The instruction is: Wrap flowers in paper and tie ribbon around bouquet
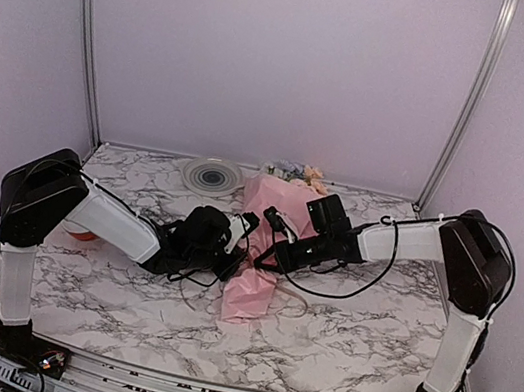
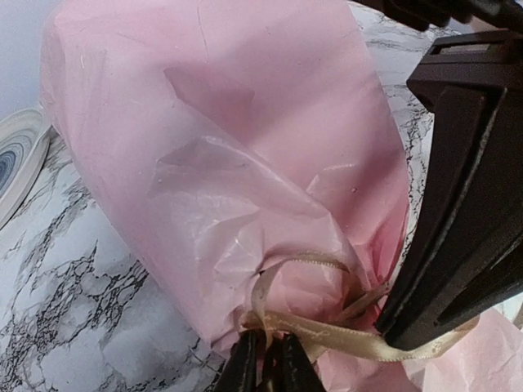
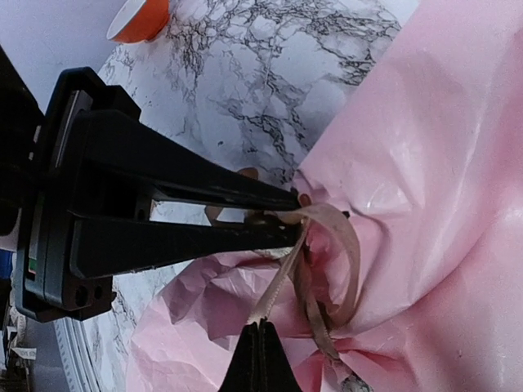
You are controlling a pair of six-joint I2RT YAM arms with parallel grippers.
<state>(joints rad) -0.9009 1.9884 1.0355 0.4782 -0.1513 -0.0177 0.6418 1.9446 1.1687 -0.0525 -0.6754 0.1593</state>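
The ribbon [image 2: 351,341] is looped around the gathered neck of the bouquet [image 1: 258,246], toward the cone's narrow near end, and the crossing looks slack, with no snug knot visible. The likely failure, as I judge it, is that the loop loosens and slides off the bouquet's narrow end. The thin paper [image 2: 245,122] could also crumple or unroll there if one strand goes free while the other is pulled. The right gripper [image 3: 260,343], on the bouquet's right, is clamped on one strand close to the neck. The left gripper [image 2: 265,369], on the bouquet's left, has its tips narrowly parted with ribbon running between them, a loose hold at best. The flowers [image 1: 295,171] poke from the bouquet's far end. A plate [image 1: 211,176] sits on the table [image 1: 371,327] beyond the bouquet's far left.
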